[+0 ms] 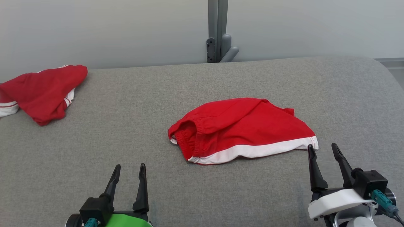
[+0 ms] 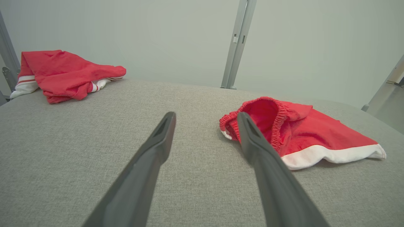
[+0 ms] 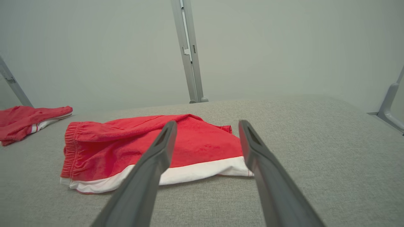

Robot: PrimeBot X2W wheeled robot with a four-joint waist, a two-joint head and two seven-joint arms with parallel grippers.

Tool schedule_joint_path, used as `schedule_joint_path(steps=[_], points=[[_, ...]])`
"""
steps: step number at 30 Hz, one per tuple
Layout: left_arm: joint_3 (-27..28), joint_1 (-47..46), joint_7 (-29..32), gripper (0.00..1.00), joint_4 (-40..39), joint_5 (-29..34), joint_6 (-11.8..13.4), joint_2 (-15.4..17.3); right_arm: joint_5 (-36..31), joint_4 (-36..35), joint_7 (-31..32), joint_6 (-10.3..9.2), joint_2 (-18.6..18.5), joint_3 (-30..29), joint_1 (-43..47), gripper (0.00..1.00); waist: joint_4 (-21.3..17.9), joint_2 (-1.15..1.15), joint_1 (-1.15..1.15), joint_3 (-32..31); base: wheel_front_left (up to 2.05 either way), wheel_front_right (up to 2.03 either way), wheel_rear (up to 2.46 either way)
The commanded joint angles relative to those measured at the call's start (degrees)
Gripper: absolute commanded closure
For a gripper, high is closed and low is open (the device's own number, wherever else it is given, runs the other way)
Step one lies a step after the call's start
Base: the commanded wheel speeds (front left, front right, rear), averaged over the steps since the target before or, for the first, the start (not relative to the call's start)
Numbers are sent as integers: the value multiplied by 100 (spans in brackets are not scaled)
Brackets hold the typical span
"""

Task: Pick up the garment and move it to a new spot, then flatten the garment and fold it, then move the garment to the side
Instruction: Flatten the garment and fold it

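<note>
Garment [image 1: 243,126] amid bare grey surface [image 1: 126,151] (hem [image 1: 252,152] beside right gripper [image 1: 322,146]).

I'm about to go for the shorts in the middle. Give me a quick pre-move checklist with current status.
1. Left tool open and empty: ok.
2. Right tool open and empty: ok.
3. Red shorts lie ahead of both tools on the grey surface: ok.
4. Right tool clear of the white hem: ok; it is above it, though one fingertip overlaps its corner in the head view.
5. Shorts flat: not ok; bunched, waistband gaping.
6. Second red garment apart, far left: ok.
</note>
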Motion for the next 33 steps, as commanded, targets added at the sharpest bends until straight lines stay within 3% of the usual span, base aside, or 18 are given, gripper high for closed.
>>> schedule_joint_path(steps=[1, 14, 18, 27, 33], points=[[-4, -8, -2, 0, -27, 36, 22, 12, 36, 21, -18, -10, -5, 37, -34, 0, 0, 10, 0, -3, 0, 0, 0], [5, -15, -2, 0, 5, 59, 37, 12, 108, 72, -18, -10, -4, 47, -66, 0, 11, 10, 0, -2, 0, 0, 0], [-87, -85, -2, 0, 127, 97, -67, 12, 140, 75, -18, -10, -4, 41, -94, 0, 8, 10, 0, 32, 0, 0, 0], [-834, -871, 7, 0, 1189, 436, -464, 61, 18, 70, -19, -10, -5, 75, -275, 0, -203, 10, 0, 380, 0, 0, 0], [-1245, -1578, 80, 0, 2096, 393, -567, 82, -57, 28, -18, -10, -5, 100, -429, 0, -517, 10, 0, 717, 0, 0, 0]])
